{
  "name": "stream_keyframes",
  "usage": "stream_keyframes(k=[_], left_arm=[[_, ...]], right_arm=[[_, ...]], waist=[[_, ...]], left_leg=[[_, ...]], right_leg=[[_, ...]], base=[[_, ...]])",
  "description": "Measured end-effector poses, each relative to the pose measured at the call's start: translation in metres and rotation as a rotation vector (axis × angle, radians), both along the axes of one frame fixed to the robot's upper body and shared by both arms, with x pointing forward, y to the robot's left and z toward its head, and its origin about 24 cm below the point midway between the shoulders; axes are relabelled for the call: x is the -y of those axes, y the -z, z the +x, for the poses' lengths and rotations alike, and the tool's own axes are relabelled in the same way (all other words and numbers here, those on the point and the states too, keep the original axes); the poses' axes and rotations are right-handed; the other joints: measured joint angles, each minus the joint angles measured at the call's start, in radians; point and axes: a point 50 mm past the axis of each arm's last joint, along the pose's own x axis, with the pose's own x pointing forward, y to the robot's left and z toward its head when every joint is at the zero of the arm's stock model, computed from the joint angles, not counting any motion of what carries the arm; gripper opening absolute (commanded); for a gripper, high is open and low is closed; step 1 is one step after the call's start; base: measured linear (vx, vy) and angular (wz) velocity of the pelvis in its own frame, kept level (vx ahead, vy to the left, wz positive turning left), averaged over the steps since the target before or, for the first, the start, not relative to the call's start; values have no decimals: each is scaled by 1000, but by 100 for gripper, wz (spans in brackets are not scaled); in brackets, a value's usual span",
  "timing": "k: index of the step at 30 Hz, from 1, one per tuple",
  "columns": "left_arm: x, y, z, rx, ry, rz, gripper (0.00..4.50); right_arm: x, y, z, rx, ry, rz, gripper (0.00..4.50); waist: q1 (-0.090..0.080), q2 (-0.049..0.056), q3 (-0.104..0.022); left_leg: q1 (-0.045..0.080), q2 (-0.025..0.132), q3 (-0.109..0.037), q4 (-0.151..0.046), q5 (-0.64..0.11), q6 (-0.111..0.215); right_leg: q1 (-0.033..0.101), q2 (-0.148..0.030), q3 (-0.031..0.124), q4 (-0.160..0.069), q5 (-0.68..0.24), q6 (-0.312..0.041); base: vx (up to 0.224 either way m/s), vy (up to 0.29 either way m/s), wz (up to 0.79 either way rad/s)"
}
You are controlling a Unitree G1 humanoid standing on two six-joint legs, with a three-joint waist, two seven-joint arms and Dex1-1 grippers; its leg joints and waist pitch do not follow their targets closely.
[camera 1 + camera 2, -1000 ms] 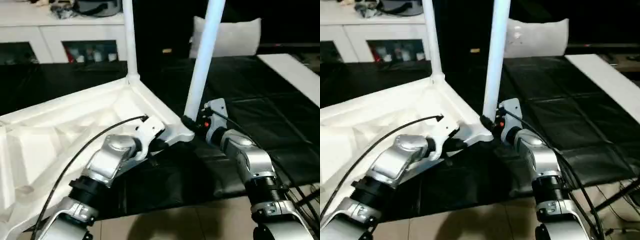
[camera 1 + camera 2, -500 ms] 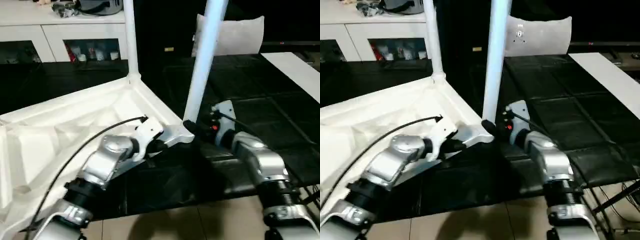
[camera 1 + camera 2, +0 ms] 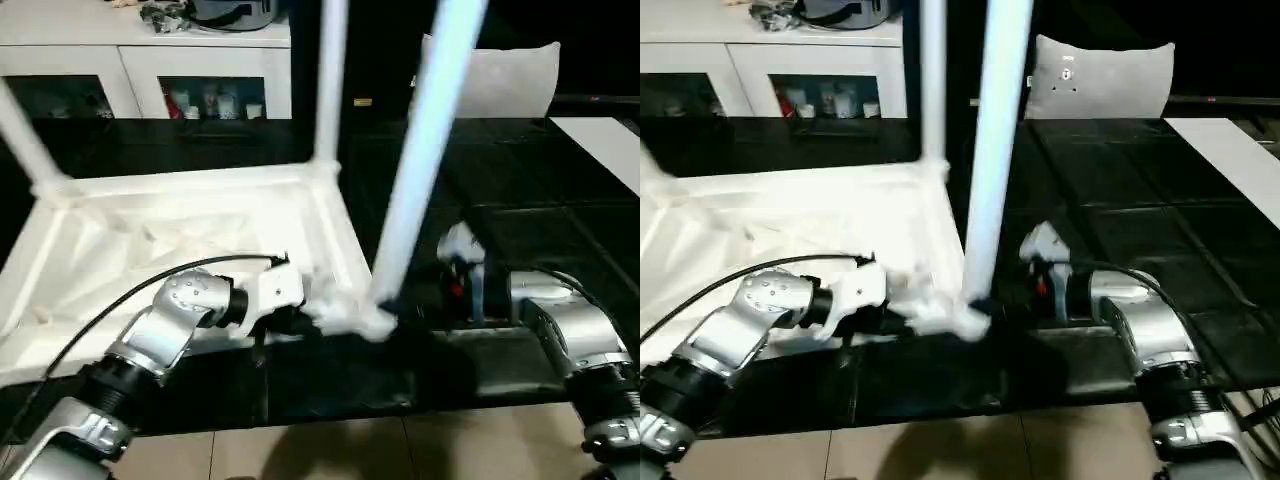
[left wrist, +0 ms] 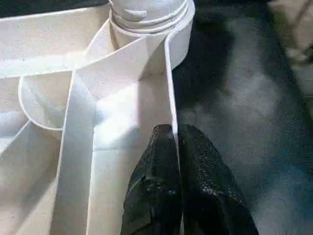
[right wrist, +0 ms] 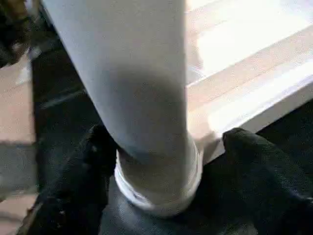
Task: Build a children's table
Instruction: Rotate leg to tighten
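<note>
White cabinet [image 3: 150, 60] and grey cushion [image 3: 1100, 80] behind.

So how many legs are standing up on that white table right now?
3 show: near leg between the right gripper's fingers, far-corner leg, left-corner leg. A fourth may be out of frame.

Home-like room: white cabinet [image 3: 150, 70], grey cushion [image 3: 1100, 80], black mats [image 3: 560, 220]

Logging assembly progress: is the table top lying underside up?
Yes. The table top shows its ribbed underside, and legs rise from its corner sockets.
</note>
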Motion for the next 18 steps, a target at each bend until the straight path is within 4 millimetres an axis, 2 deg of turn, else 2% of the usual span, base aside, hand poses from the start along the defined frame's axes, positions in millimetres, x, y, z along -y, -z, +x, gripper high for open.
stream_keyframes(k=[2, 12, 18], left_arm=[[-2, -1, -2, -12, 28, 7, 0], [-1, -2, -4, -16, 74, 10, 0], [-2, -2, -5, -19, 72, 6, 0]], right_arm=[[-1, 3, -4, -24, -37, 12, 316], [-8, 0, -9, -41, -126, 47, 226], [-8, 0, -9, -43, -128, 47, 200]], waist=[[0, 0, 0], [2, -6, 0], [2, -10, 0]], left_leg=[[0, 0, 0, 0, 0, 0], [0, 0, 0, 1, 0, 0], [0, 0, 0, 1, 0, 0]], right_leg=[[0, 0, 0, 0, 1, -1], [0, 0, 0, 0, 1, 0], [0, 0, 0, 0, 1, 0]], base=[[0, 0, 0], [0, 0, 0], [0, 0, 0]])
